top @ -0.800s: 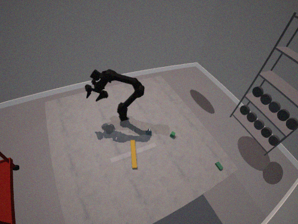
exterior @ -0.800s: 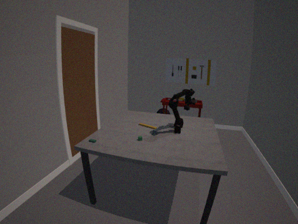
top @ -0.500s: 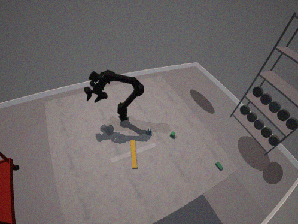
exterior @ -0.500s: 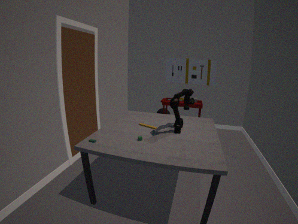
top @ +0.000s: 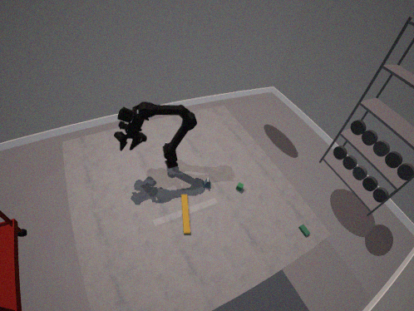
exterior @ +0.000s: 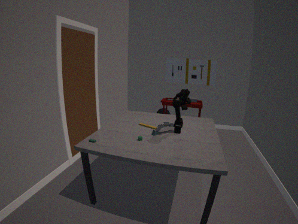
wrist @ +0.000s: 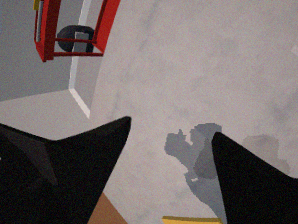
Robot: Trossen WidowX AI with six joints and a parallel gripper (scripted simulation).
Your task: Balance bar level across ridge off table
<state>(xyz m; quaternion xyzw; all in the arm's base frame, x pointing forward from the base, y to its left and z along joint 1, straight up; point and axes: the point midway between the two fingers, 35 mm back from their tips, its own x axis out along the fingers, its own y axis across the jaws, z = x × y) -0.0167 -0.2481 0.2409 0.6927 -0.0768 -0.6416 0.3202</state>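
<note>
Above the table, gripper stands part open and bare; yellow bar lies apart from it

The gripper (top: 126,146) (exterior: 185,105) (wrist: 172,129) is raised well over the table (top: 125,249) (exterior: 149,162) (wrist: 200,75). Its fingers stand widely parted, short of their full spread, with nothing held between them. The black arm (top: 183,133) (exterior: 178,115) rises from its base and bends over at the top, carrying the gripper to the side of the base nearer the red cart (top: 8,266) (exterior: 195,105) (wrist: 49,30).

The yellow bar (top: 186,216) (exterior: 147,126) (wrist: 191,220) is at the table, well apart from the gripper. Seen from the top, it crosses a pale strip (top: 166,219) at an angle, with an end out on either side. Whether the strip is raised, and whether the bar sits level or touches the table, cannot be determined from these views. Only an edge of the bar enters the wrist view, at the bottom.

Also noted on the table: a small green block (top: 239,187) (exterior: 140,138) near the bar, a longer green block (top: 304,230) (exterior: 92,140) towards a corner, and a small dark blue item (top: 207,183) (exterior: 154,132) near the arm's base, too small to identify. The arm's shadow falls across the table beside the bar.
</note>
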